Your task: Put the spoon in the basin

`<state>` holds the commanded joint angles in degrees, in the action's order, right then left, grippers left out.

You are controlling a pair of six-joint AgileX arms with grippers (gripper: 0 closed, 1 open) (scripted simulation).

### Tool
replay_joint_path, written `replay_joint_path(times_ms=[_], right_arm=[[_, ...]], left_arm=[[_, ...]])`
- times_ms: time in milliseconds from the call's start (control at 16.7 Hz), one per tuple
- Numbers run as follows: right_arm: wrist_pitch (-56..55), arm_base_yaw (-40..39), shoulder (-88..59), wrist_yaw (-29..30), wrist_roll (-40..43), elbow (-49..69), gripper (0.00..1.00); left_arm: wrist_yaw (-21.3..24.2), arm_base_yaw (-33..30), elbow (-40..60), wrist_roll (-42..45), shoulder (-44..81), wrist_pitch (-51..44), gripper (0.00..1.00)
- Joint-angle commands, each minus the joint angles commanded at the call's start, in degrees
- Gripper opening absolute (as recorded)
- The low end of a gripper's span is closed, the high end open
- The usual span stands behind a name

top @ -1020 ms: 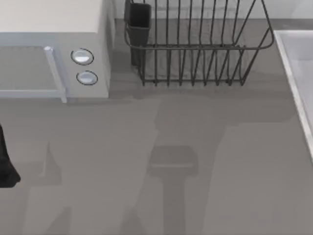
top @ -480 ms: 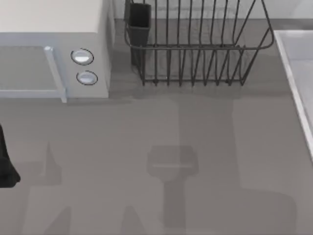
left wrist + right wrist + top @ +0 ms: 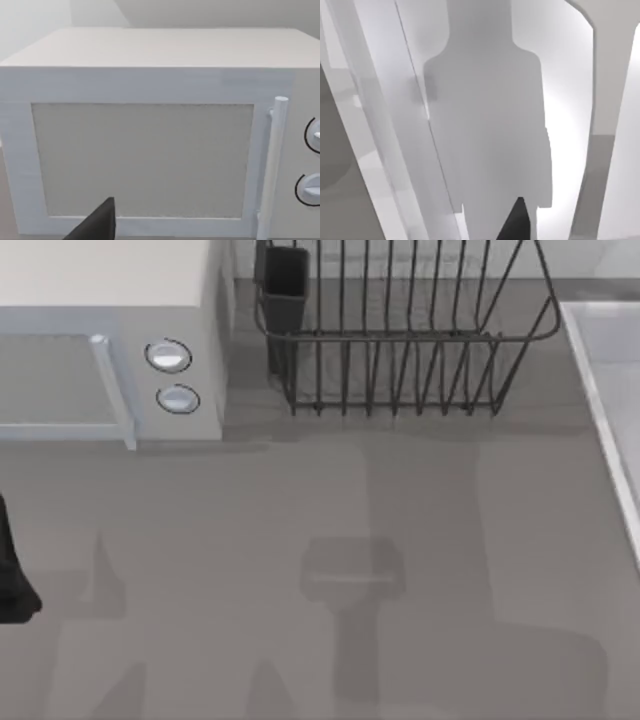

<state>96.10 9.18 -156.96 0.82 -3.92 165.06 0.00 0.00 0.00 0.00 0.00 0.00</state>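
Observation:
The spoon is out of view. The basin [image 3: 612, 390] is a pale grey-white rectangular sink at the table's right edge, cut off by the top view's border. In the right wrist view the basin [image 3: 560, 100] lies below the camera, with its raised rim [image 3: 372, 125] running along one side. An arm-shaped shadow falls across its floor, and a dark tip of my right gripper [image 3: 517, 222] hangs over it. My left arm [image 3: 12, 575] stays parked at the table's left edge, and a dark tip of my left gripper [image 3: 100, 225] faces the microwave.
A white microwave [image 3: 110, 350] with two round knobs and a bar handle stands at the back left. A dark wire dish rack [image 3: 400, 330] with a black cutlery cup [image 3: 285, 280] stands at the back middle. Arm shadows lie on the grey tabletop [image 3: 200, 520].
The broad arm shadow on the tabletop has shifted to the right, toward the basin side. The left arm has not moved.

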Motion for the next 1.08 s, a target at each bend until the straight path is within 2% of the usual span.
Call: replay_joint_path(times_ms=[540, 900, 1080], right_arm=[[-15.4, -0.4, 7.1, -0.1, 0.0, -23.7, 0.0], [-17.4, -0.4, 8.1, 0.0, 0.0, -25.9, 0.0], [-17.4, -0.4, 8.1, 0.0, 0.0, -25.9, 0.23]], left_arm=[[0.0, 0.0, 0.0, 0.0, 0.0, 0.0, 1.0], [0.0, 0.0, 0.0, 0.0, 0.0, 0.0, 1.0], [0.0, 0.0, 0.0, 0.0, 0.0, 0.0, 1.0]])
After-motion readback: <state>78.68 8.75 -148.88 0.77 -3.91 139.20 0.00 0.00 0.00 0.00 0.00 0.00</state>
